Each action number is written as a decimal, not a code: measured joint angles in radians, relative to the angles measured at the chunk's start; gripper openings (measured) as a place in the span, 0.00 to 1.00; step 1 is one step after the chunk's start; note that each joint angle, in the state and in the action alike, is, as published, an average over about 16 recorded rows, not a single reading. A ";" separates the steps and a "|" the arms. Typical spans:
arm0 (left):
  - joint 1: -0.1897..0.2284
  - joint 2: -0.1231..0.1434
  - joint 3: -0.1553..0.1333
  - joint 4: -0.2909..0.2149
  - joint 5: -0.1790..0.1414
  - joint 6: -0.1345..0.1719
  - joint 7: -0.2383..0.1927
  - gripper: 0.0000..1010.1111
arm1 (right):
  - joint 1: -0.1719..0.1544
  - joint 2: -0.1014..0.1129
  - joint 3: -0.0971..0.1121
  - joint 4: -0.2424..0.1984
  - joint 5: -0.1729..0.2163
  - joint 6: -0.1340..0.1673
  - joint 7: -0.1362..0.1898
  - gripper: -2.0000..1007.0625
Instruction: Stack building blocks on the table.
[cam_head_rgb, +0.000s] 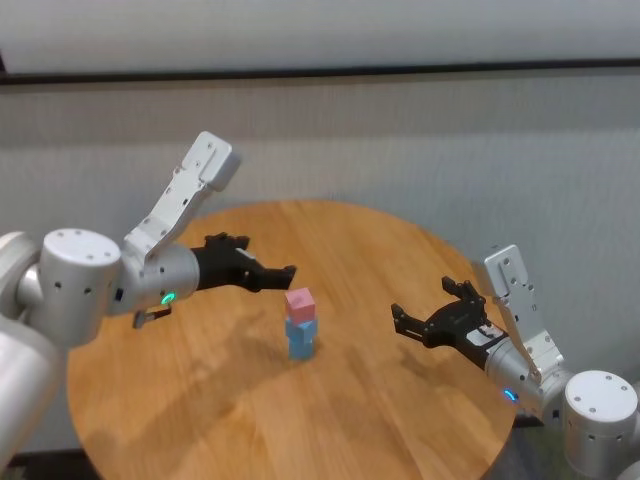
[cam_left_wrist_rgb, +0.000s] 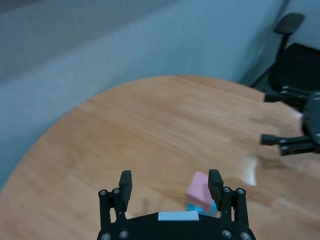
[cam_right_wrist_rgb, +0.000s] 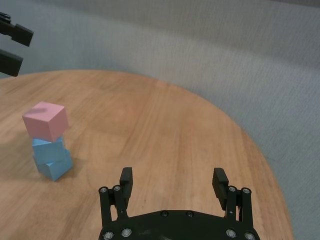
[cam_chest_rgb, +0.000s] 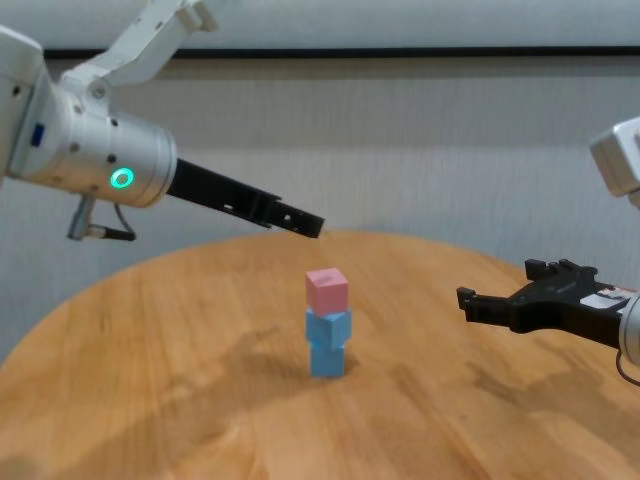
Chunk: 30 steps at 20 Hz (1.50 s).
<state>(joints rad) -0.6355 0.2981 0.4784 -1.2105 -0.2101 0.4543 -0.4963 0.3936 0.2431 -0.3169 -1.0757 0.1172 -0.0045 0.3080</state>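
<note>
A: Head view first. Where's the stack? Status?

B: Three small matte cubes stand in one column near the centre of the round light-brown wood-plank table (cam_head_rgb: 200, 400): pink cube (cam_head_rgb: 300, 303) on top, light blue cube (cam_head_rgb: 301, 328) under it, second light blue cube (cam_head_rgb: 300, 346) at the bottom, touching the tabletop. No loose blocks visible anywhere. I judge stacking done; only backing the arms away seems left.

A: Grippers?

B: Left gripper (cam_head_rgb: 290, 270) hovers abt 10 o'clock of the stack, a bit above the pink cube, just beside it, not touching. Fingers spread wide, nothing between them, so released. Right gripper (cam_head_rgb: 420, 308) sits at 3 o'clock, well apart from the column, also spread wide and empty, idle.

A: Orientation? Long axis?

B: Column's long axis is vertical, upright off the table. Not perfectly flush tho. Right wrist view shows each cube twisted slightly abt the vertical vs its neighbour, w/ the bottom blue cube's corner poking out toward the camera. Pink cube looks a touch off-centre on the middle one. No clear lean that I can see in chest view.

A: Risk?

B: My guess: stable enough, but a bump from the left fingers near the top could topple it.
</note>
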 joint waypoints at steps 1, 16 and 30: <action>0.004 0.005 0.001 -0.001 0.003 -0.005 0.004 0.99 | 0.000 0.000 0.000 0.000 0.000 0.000 0.000 1.00; 0.052 0.049 -0.009 -0.006 0.038 -0.044 0.054 0.99 | 0.000 0.000 0.000 0.000 0.000 0.000 0.000 1.00; 0.054 0.049 -0.014 -0.006 0.039 -0.041 0.055 0.99 | 0.000 0.000 0.000 0.000 0.000 0.000 0.000 1.00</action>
<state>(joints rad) -0.5817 0.3473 0.4643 -1.2163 -0.1711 0.4131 -0.4408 0.3936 0.2431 -0.3169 -1.0757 0.1172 -0.0045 0.3081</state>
